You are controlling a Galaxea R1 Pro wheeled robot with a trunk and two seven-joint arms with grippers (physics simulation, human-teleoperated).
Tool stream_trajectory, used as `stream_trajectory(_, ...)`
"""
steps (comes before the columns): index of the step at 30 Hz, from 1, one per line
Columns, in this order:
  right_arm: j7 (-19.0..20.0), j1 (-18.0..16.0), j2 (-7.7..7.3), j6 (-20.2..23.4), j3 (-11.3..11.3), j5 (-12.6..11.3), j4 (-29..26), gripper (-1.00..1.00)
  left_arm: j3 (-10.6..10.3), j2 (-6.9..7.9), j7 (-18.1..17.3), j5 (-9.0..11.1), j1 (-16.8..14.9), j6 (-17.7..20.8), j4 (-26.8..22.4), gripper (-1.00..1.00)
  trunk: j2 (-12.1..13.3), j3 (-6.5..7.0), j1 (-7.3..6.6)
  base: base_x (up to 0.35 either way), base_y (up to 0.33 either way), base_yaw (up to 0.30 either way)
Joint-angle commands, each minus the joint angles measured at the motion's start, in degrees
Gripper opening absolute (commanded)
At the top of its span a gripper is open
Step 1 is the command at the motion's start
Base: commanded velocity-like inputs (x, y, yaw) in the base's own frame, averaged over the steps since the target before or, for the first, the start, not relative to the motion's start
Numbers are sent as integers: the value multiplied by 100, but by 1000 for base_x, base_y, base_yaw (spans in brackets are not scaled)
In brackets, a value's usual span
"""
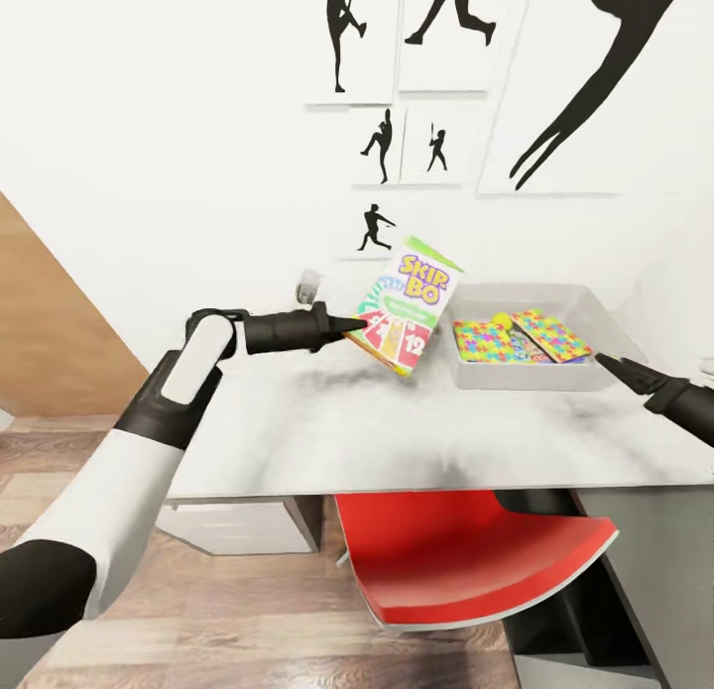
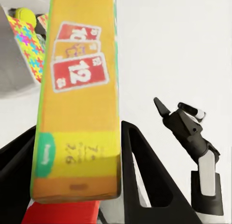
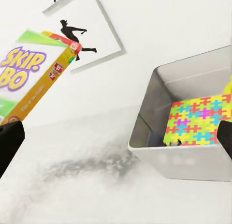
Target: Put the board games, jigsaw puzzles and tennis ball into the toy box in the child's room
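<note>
Room: white walls [image 1: 198, 124] carrying black athlete silhouettes [image 1: 605, 64], table [image 1: 397, 421] standing below.
Board games: one, SKIP BO box [image 1: 407, 302], hanging tilted, clamped in left gripper [image 1: 359, 324].
Toy box [image 1: 595, 322]: sitting just beyond that box, holding two jigsaw puzzles [image 1: 486, 340] and one tennis ball [image 1: 503, 320].
Right gripper [image 1: 605, 362]: hovering beside toy box; cannot tell its jaws.

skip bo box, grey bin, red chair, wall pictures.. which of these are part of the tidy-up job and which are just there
Part of the job:
- SKIP BO box, held by the left gripper
- toy box
- two jigsaw puzzles in it
- tennis ball in it
- table

Just there:
- red chair
- athlete silhouette pictures
- right gripper, empty
</note>
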Motion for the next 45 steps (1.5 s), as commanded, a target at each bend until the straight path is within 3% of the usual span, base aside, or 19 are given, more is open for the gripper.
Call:
stream_trajectory(1, 44, -8, -1, 35, -23, -7, 0, 100, -12, 16, 36, 243, -56, 6, 60, -100, -10, -10, 3, 0, 0, -137)
stream_trajectory(2, 93, -19, -3, 72, -44, -7, 0, 100, -477, 63, 2843, 2045, -213, 6, -635, -100, -10, -10, 3, 0, 0, -285)
stream_trajectory(3, 93, -19, -3, 74, -44, -7, 0, 100, -489, 80, 3465, 2589, -190, 6, -785, -100, -10, -10, 3, 0, 0, -287)
stream_trajectory(4, 94, -19, -3, 76, -44, -7, 0, 100, -495, 99, 3778, 2841, -174, 6, -888, -100, -10, -10, 3, 0, 0, -289)
stream_trajectory(5, 95, -21, -3, 80, -44, -7, 0, 100, -505, 161, 4427, 3251, -145, 6, -1134, -100, -10, -10, 3, 0, 0, -291)
stream_trajectory(6, 95, -23, -3, 86, -45, -7, 0, 100, -506, 239, 5344, 3651, -108, 6, -1445, -100, -10, -10, 3, 0, 0, -292)
stream_trajectory(9, 96, -21, -3, 96, -45, -7, 0, 100, -417, 297, 6138, 4113, 30, 6, -1648, -100, -10, -8, 3, 0, 0, -293)
stream_trajectory(11, 96, -21, -1, 127, -45, -7, 0, 100, -240, 314, 6340, 4347, 88, 6, -1658, -100, -10, -4, 3, 0, 0, -293)
stream_trajectory(16, 90, -26, -2, 228, -40, -7, 0, 100, 26, 389, 6529, 4574, 153, 6, -1718, -100, -10, 15, 3, 0, 0, -291)
stream_trajectory(20, 93, -24, -3, 246, -37, -7, 0, 100, 70, 422, 6560, 4660, 130, 6, -1905, -100, -10, 33, 3, 0, 0, -289)
stream_trajectory(22, 95, -22, -1, 248, -36, -7, 0, 100, 76, 435, 6573, 4860, 107, 6, -1943, -100, -10, 42, 3, 0, 0, -287)
stream_trajectory(26, 94, -21, 3, 249, -36, -7, 0, 100, 91, 483, 6587, 5021, 85, 6, -1997, -100, -10, 60, 3, 0, 0, -286)
stream_trajectory(31, 93, -20, 0, 247, -24, -7, 0, 100, 286, 568, 6592, 5095, 85, 6, -2131, -100, -10, 83, 3, 0, 119, -285)
stream_trajectory(45, 80, -20, 7, 250, -22, -7, 0, 100, 325, 581, 6599, 5102, 86, 6, -2371, -100, -10, 166, 3, 0, 96, -246)
